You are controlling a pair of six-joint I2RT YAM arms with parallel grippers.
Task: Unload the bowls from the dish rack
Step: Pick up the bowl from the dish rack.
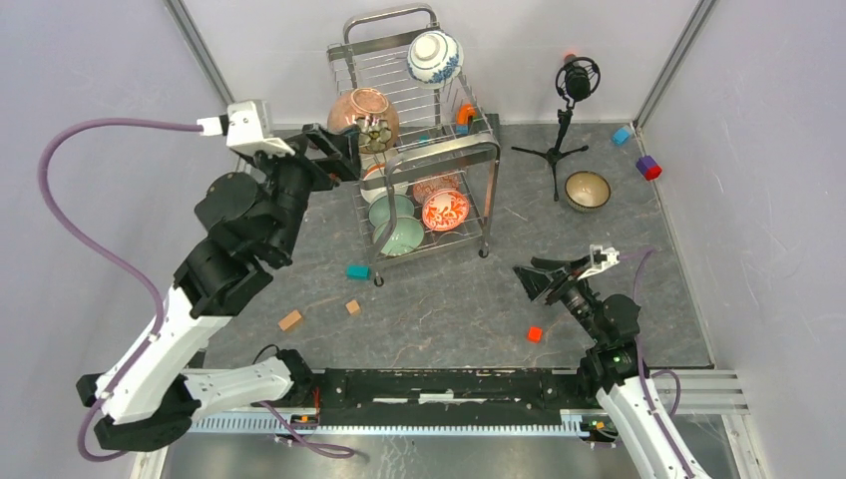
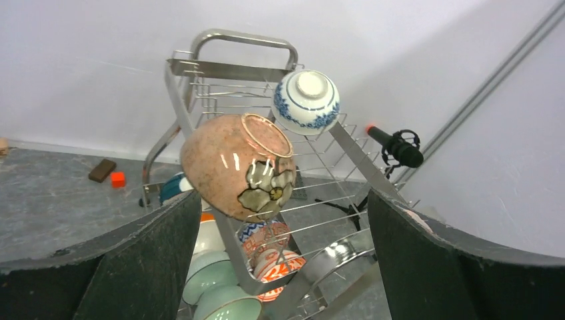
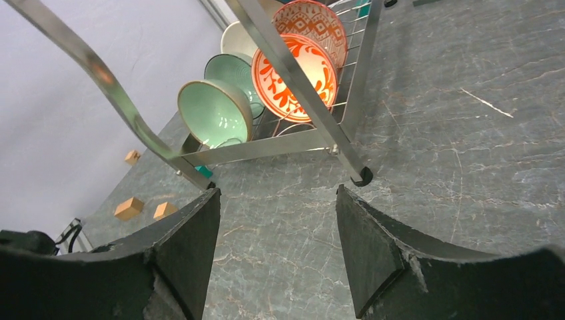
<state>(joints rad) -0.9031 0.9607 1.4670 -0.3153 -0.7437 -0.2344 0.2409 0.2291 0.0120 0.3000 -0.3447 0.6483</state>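
At 4 o'clock the right gripper (image 1: 531, 271) is part open, nothing held. At 10 o'clock the left gripper (image 1: 354, 155) is fully parted and empty, just short of a brown bowl (image 1: 364, 115) on the dish rack (image 1: 481, 150) at 12 o'clock; a green bowl (image 1: 402, 238) and a red-and-white bowl (image 1: 445, 210) are racked below, a blue-and-white bowl (image 1: 435, 57) above

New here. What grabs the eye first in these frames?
The two-tier steel dish rack at far centre dominates, a blue-and-white bowl high at its back, a pale green bowl and a red-and-white bowl on its lower tier. The left gripper hangs open beside a glossy brown bowl at the upper tier's left edge. One dark bowl sits upright on the table by the microphone tripod.
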